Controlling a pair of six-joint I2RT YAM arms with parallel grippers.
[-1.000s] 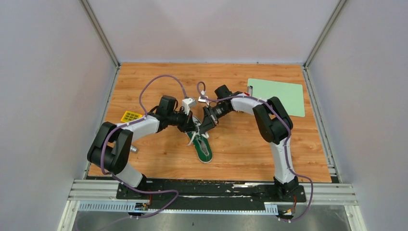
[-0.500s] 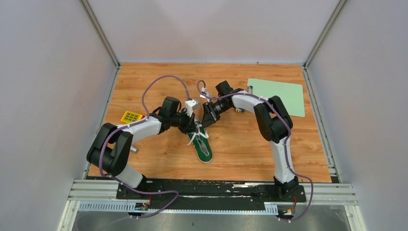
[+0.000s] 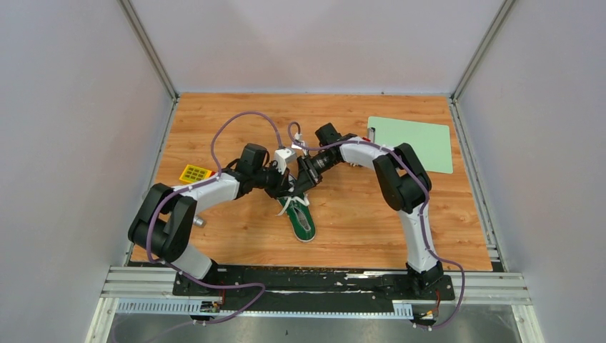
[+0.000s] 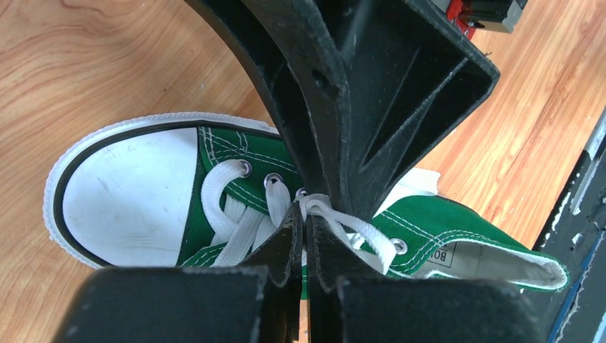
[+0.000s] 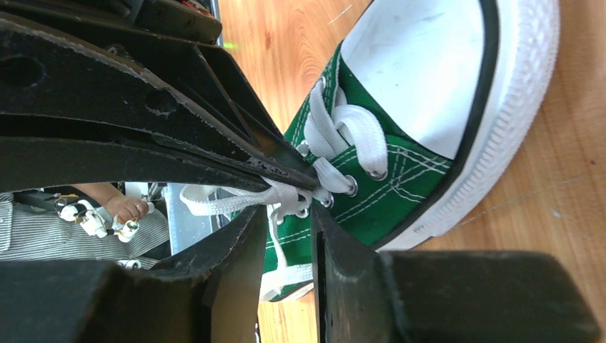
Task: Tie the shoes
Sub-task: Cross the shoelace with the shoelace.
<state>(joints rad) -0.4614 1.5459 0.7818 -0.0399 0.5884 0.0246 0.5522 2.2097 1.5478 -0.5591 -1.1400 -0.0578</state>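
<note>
Left gripper (image 4: 302,218) clamping laces (image 4: 357,232), right gripper (image 5: 289,212) parted astride them — green mat (image 3: 413,143) beyond

Place: a robotics lab work cell.
Enclosure: plain pale grey walls (image 3: 71,107) close off the left, far and right sides of the wood-grain table (image 3: 357,229). Bare metal frame posts (image 3: 146,46) rise from the table's far corners.
Mounting: slotted aluminium rails (image 3: 143,284) and a black base plate (image 3: 314,280) run along the table's near edge.
Machines: a left arm (image 3: 207,189) and a right arm (image 3: 400,179) rise from that near edge, with purple cables (image 3: 236,118) looping loose over the table.
Props: a pale green board (image 3: 413,143) lies at the table's far right corner, and a yellow gridded block (image 3: 193,173) near its left edge.
</note>
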